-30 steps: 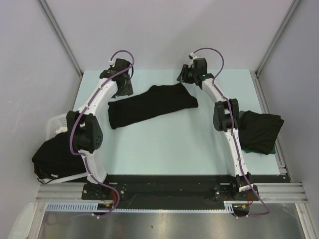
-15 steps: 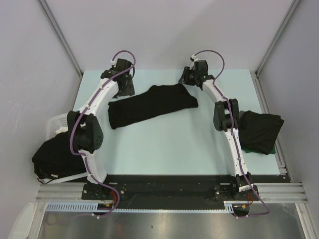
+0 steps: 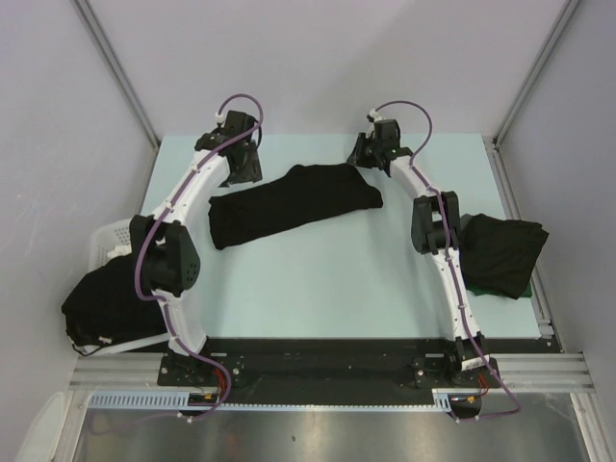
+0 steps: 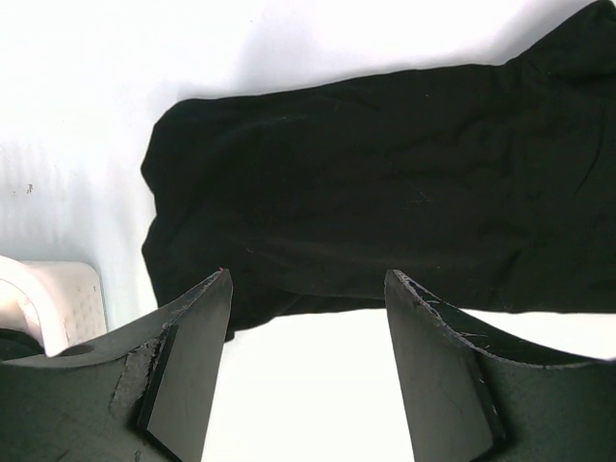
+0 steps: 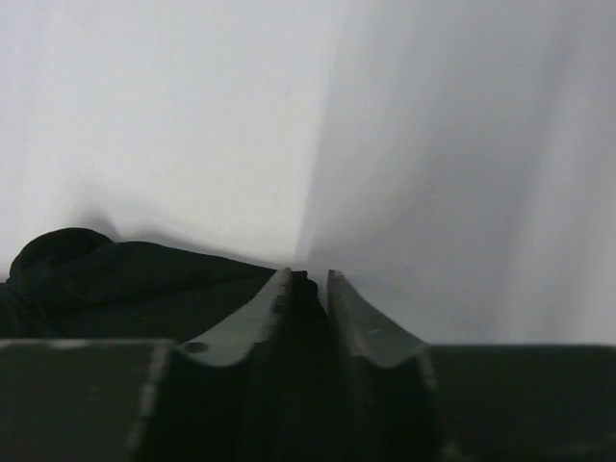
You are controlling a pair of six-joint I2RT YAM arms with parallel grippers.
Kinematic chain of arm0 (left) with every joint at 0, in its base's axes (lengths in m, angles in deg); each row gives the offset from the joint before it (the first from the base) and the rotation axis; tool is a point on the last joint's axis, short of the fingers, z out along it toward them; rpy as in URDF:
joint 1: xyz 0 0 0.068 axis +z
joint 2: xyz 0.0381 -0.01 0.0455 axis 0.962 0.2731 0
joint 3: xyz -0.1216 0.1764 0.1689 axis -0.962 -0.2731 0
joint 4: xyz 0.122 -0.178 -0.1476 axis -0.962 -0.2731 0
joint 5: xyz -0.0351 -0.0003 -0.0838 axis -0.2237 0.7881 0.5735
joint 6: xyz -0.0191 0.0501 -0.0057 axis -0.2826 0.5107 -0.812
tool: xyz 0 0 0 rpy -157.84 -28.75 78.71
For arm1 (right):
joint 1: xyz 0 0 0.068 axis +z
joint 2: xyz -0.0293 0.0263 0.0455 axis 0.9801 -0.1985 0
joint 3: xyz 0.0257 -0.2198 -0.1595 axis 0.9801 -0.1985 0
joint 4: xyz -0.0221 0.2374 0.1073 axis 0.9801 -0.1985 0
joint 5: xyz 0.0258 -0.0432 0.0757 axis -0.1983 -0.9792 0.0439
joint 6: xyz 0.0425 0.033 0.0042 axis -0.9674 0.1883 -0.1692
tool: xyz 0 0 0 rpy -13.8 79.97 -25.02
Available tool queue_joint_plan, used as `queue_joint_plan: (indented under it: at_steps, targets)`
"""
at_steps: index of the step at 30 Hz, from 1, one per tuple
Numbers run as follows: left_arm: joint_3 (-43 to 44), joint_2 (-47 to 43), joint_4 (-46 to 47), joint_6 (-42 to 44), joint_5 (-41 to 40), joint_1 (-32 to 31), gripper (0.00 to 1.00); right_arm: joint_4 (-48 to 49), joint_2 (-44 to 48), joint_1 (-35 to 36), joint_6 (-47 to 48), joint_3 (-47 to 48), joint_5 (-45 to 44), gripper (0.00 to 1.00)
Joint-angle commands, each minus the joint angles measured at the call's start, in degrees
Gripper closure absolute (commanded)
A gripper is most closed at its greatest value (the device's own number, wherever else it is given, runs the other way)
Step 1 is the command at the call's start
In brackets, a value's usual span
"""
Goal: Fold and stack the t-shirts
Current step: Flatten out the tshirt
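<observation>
A black t-shirt [image 3: 289,204] lies as a long folded strip across the far middle of the pale table. My left gripper [image 3: 243,169] is open and empty just above the strip's far left end. In the left wrist view its jaws [image 4: 308,279] stand wide apart over bare table, with the shirt [image 4: 385,183] just beyond the fingertips. My right gripper [image 3: 359,154] is at the strip's far right corner. In the right wrist view [image 5: 308,277] it is shut on a pinch of the shirt's black cloth [image 5: 115,279].
A white slotted basket [image 3: 108,241] at the left edge holds a heap of black cloth [image 3: 106,303]. A folded black shirt [image 3: 500,252] lies at the right edge over something green. Grey walls close in the table at the back and sides.
My right gripper has come down slightly at the shirt's corner. My left gripper has edged slightly away from me. The shirt has hardly moved.
</observation>
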Motion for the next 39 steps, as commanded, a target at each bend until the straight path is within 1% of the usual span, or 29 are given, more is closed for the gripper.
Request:
queue_joint_plan:
  at_steps: [1,2,3,6,9,10,11,12,15,18,19,23,28,31,36,39]
  targets:
    - [2.1,-1.2,-1.1,0.1,-0.2,-0.4,0.30,0.9,-1.3,0.4,-1.3,1.9,0.4,0.87]
    - [2.0,-0.9,-1.3,-0.4,-0.7,-0.3,0.30,0.7,-1.3,0.4,-1.5,2.2,0.5,0.92]
    - [2.1,-0.3,-2.1,-0.7,-2.4,-0.4,0.30,0.6,-1.3,0.4,-1.6,2.3,0.4,1.00]
    - [2.4,1.5,-2.7,-1.2,-5.7,-0.2,0.30,-0.8,-0.4,0.1,-1.2,2.7,-0.2,1.00]
    - [5.2,4.8,-3.6,-1.5,-6.0,0.0,0.30,-3.0,2.4,-0.9,0.2,1.1,-1.6,1.00]
    - [7.5,5.7,-3.9,-1.6,-5.9,0.1,0.30,-4.2,3.6,-1.2,0.5,0.2,-2.4,1.00]
    - [8.5,6.4,-4.1,-1.7,-5.7,0.1,0.30,-4.8,4.7,-2.2,0.7,-2.5,-3.1,1.00]
    - [9.7,7.7,-4.2,-1.6,-5.2,0.0,0.30,-5.3,7.3,-2.8,1.3,-3.7,-3.9,1.00]
    - [13.2,9.7,-4.1,-1.0,-4.8,0.0,0.30,-8.7,10.8,-5.1,2.0,-7.8,-6.1,1.00]
    - [17.6,13.0,-4.3,-0.4,-4.8,0.3,0.30,-12.1,15.0,-6.7,4.7,-11.4,-9.3,1.00]
    - [18.3,14.7,-4.4,-0.2,-4.6,0.4,0.29,-12.6,17.1,-7.1,6.6,-12.5,-10.3,1.00]
    - [20.5,18.2,-3.4,-0.2,-4.3,1.0,0.30,-13.9,21.0,-8.7,9.3,-16.6,-12.6,1.00]
    - [22.4,22.0,-0.2,-0.2,-2.9,1.9,0.30,-17.3,22.7,-11.0,8.9,-17.8,-11.6,1.00]
    - [23.9,25.3,2.2,0.0,-0.8,2.2,0.30,-16.3,23.6,-11.1,8.5,-19.8,-10.2,1.00]
    - [29.0,30.0,5.2,-0.6,2.2,2.2,0.29,-17.5,23.0,-10.5,7.8,-18.8,-7.5,1.00]
    - [28.4,29.8,11.0,-0.8,5.6,2.3,0.29,-17.9,23.3,-10.2,7.8,-19.2,-6.8,1.00]
